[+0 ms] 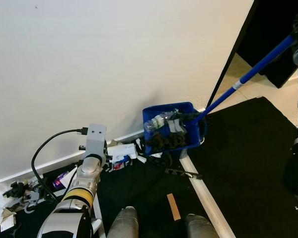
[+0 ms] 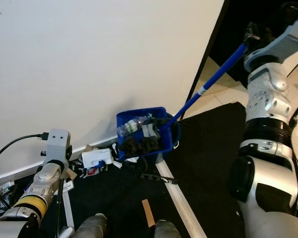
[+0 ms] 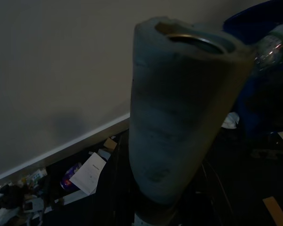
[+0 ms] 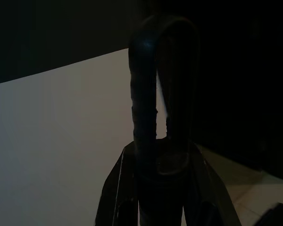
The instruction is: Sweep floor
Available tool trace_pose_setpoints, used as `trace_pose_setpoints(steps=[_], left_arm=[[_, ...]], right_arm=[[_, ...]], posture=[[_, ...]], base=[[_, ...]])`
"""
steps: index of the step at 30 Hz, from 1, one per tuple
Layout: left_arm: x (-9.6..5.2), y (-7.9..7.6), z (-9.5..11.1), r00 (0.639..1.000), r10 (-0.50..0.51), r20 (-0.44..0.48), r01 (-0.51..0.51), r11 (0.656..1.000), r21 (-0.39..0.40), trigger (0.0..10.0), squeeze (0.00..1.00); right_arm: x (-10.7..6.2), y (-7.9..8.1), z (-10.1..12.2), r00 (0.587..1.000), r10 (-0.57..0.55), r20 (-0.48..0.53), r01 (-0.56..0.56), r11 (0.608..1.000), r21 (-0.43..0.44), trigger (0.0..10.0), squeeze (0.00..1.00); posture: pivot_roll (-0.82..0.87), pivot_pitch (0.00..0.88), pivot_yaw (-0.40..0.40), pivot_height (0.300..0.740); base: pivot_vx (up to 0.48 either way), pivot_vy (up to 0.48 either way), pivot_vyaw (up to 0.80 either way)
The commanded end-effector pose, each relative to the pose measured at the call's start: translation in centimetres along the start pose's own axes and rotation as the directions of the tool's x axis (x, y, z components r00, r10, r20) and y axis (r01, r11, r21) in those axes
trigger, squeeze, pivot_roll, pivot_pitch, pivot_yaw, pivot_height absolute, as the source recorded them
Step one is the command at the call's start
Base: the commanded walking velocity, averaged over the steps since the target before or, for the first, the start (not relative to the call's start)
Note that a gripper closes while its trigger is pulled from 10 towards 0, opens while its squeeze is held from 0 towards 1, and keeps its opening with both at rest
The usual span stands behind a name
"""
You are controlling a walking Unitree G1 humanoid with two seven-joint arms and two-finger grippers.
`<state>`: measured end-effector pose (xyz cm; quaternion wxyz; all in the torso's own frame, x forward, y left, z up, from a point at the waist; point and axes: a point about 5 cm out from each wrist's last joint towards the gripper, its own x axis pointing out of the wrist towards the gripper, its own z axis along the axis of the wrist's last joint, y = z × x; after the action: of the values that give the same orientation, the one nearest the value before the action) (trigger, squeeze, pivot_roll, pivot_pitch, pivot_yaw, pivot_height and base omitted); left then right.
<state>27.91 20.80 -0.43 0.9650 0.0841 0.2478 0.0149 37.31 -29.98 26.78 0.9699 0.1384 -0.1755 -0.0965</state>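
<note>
The right pincer (image 2: 252,35) is raised high at the robot's right, next to a dark doorway, and is clamped around the upper end of a long blue handle (image 2: 213,79). In the right wrist view the black loop at the handle's end stands up between the two black fingers (image 4: 144,94), which grip the handle from both sides. The handle slopes down and to the robot's left to a blue dustpan (image 1: 191,130).

The dustpan sits against the white wall (image 1: 114,59), at the edge of a pale floor strip (image 1: 203,193) that separates two areas of black floor (image 1: 243,153). It holds a clear plastic bottle (image 1: 156,121), grey scraps and a mass of dark debris (image 1: 164,141).

The left arm (image 1: 84,183) reaches forward and low toward the baseboard; whether the left pincer is open or closed cannot be told. In the left wrist view a grey tube (image 3: 179,127) stands close in front of the camera, upright and slightly tilted.

Loose litter (image 1: 121,153) lies along the baseboard to the left of the dustpan: white paper, a small carton and coloured wrappers. More scraps (image 1: 20,193) are gathered farther left. A black cable (image 1: 49,146) loops from the left wrist. A small tan strip (image 1: 173,207) lies on the black floor near the robot's feet, and a dark thin object (image 1: 184,173) lies just below the dustpan.
</note>
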Motion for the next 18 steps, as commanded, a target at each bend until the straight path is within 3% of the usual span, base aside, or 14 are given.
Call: trace_pose_setpoints(steps=[1, 6, 18], left_arm=[[-0.3, -1.0, -1.0, 0.999, -0.032, -0.025, 0.03, 0.998, -0.06, 10.0, 0.0], [-0.3, -1.2, -0.4, 0.998, -0.059, 0.026, 0.061, 0.997, -0.049, 10.0, 0.0], [-0.3, -1.3, -0.2, 0.996, -0.083, 0.032, 0.084, 0.996, -0.039, 10.0, 0.0]], right_arm=[[0.4, -0.1, 2.1, 0.995, -0.016, 0.1, 0.015, 1.0, 0.011, 10.0, 0.0], [0.2, -1.1, 2.0, 0.993, -0.042, 0.115, 0.044, 0.999, -0.016, 10.0, 0.0], [0.1, -2.0, 2.5, 0.988, -0.06, 0.143, 0.065, 0.997, -0.035, 10.0, 0.0]], posture=[[0.05, 0.0, -0.045, 0.74], [0.05, 0.0, -0.04, 0.74], [0.05, 0.0, -0.032, 0.74]], base=[[0.0, 0.0, 0.0], [0.0, 0.0, 0.0], [0.48, 0.0, 0.0]])
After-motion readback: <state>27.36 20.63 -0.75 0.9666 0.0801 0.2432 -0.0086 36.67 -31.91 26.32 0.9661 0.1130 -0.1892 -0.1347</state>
